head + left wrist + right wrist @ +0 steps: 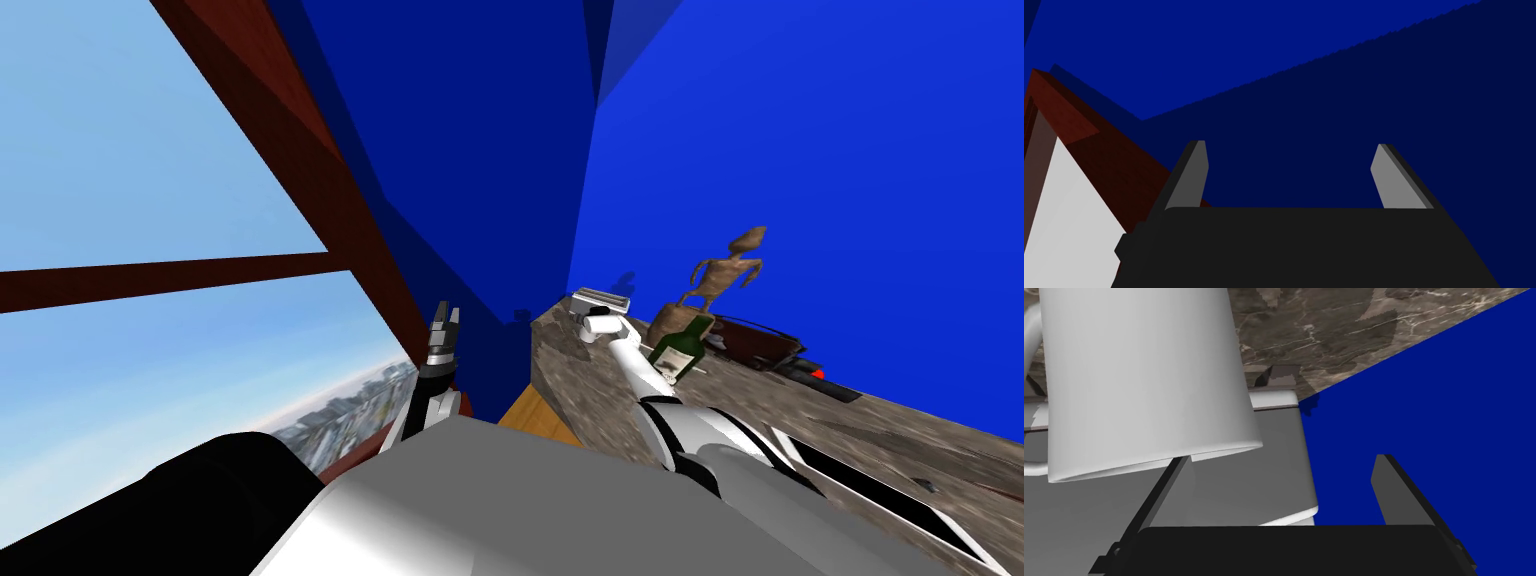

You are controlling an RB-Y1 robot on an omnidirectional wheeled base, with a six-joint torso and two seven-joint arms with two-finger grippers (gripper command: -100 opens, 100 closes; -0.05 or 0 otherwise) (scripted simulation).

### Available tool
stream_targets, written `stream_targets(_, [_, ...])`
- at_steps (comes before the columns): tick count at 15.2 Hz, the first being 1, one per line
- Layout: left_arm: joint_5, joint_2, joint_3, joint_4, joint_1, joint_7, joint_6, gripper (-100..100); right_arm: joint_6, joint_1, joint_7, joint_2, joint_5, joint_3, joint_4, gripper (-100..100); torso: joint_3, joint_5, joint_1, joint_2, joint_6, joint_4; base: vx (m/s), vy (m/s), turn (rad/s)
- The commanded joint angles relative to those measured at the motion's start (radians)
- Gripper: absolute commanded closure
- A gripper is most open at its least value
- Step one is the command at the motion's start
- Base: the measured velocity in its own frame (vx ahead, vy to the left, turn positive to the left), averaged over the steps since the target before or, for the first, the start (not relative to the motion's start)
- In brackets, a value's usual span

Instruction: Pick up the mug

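Note:
The white mug (pixel 1149 383) looms close in the right wrist view, its handle (pixel 1030 333) on the side away from the gripper. My right gripper (pixel 1281 458) is open. The mug's rim covers the tip of one finger (pixel 1166 493), and the other finger (pixel 1394 493) stands free against the blue wall. Most of the mug lies outside the gap, beside that covered finger. In the head view the mug (pixel 603 324) is a small white shape at the end of my right forearm, on the counter's far corner. My left gripper (pixel 446 318) is raised by the window, open and empty (pixel 1289 146).
The mug rests on a brown marble counter (pixel 600 400). A white-grey boxy appliance (pixel 1274 463) stands right behind it. A green bottle (pixel 680 350), a brown figurine (pixel 725 265) and a dark bowl (pixel 760 345) stand to the right, with a flat black panel in a white frame nearer. Blue walls close the corner.

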Motion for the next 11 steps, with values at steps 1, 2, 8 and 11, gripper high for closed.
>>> stream_targets(1, [0.000, 0.000, 0.000, 0.000, 0.000, 0.000, 0.000, 0, 0.028, -0.006, 0.014, -0.001, -0.003, -0.001, 0.012, -100, 0.000, 0.000, 0.000, 0.000, 0.000, 0.000, 0.001, -0.013, 0.002])
stream_targets(2, [0.000, 0.000, 0.000, 0.000, 0.000, 0.000, 0.000, 0, 0.063, -0.055, 0.058, -0.002, -0.006, -0.005, 0.061, -100, 0.000, 0.000, 0.000, 0.000, 0.000, 0.000, 0.001, -0.020, 0.062])
stream_targets(8, [0.000, 0.000, 0.000, 0.000, 0.000, 0.000, 0.000, 0, 0.165, -0.107, 0.121, -0.002, -0.009, -0.010, 0.133, -100, 0.000, 0.000, -0.001, 0.000, 0.000, 0.000, 0.008, -0.031, 0.049])
stream_targets(11, [0.000, 0.000, 0.000, 0.000, 0.000, 0.000, 0.000, 0, 0.231, -0.155, 0.172, -0.003, -0.012, -0.014, 0.192, -100, 0.000, 0.000, -0.001, 0.000, 0.000, 0.000, 0.006, -0.033, 0.054])
